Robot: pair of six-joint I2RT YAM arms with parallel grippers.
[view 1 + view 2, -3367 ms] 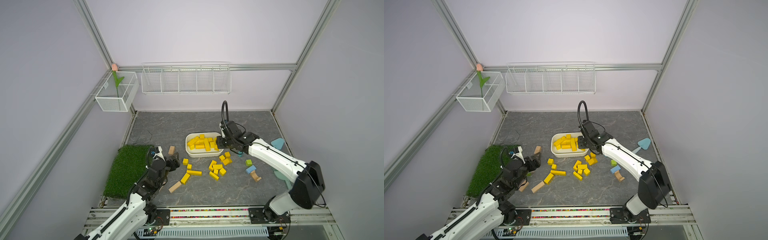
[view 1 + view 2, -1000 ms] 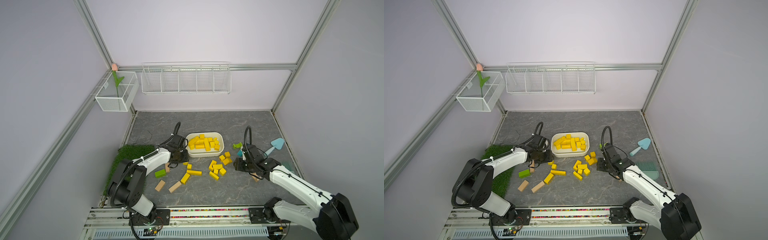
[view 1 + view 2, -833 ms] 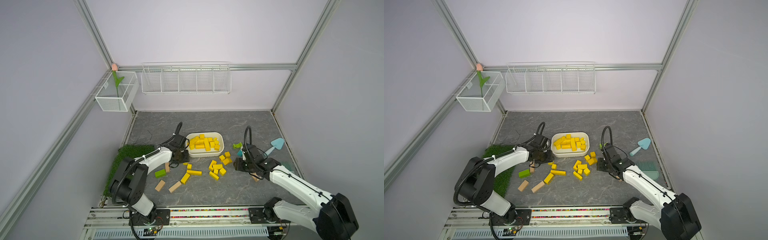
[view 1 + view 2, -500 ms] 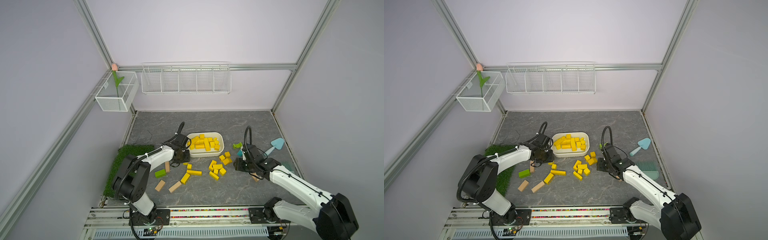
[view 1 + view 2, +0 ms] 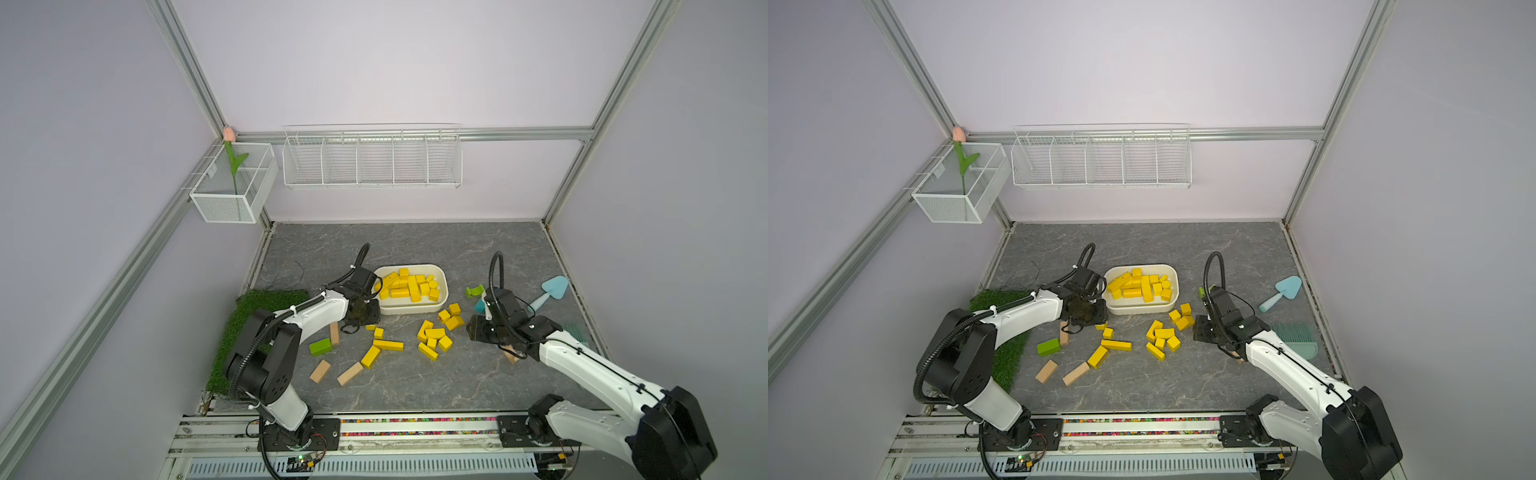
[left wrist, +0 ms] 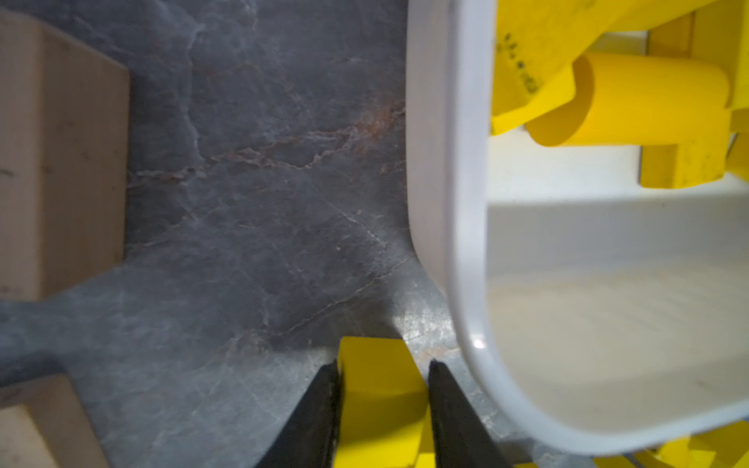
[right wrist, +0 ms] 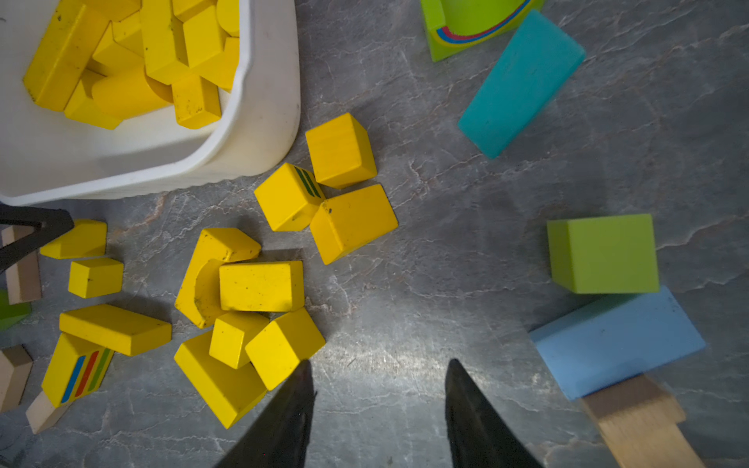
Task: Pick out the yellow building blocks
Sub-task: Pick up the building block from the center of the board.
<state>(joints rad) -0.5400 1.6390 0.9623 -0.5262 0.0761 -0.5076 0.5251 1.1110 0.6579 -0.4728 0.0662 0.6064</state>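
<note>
Top views: you have the white tray (image 5: 409, 310) heaped with yellow building blocks (image 5: 409, 284), roughly half the lot. About a dozen loose yellow blocks (image 5: 1163, 336) lie on the table (image 5: 415, 390) just in front of it. The tan blocks (image 5: 349, 373) and a green block (image 5: 320, 346) nearby are not wanted. Left wrist: your left gripper (image 6: 383, 362) is narrowed onto one yellow block (image 6: 377, 389), pads against its two sides. This block sits low by the table, just beside the tray's corner and not yet inside. Right wrist: your right gripper (image 7: 379, 385) is half spread and holds nothing. It hangs over bare table beside the loose cluster, with a light blue block (image 7: 616, 340) on its far side. By my judgement you are about midway, with some dozen picks left.
</note>
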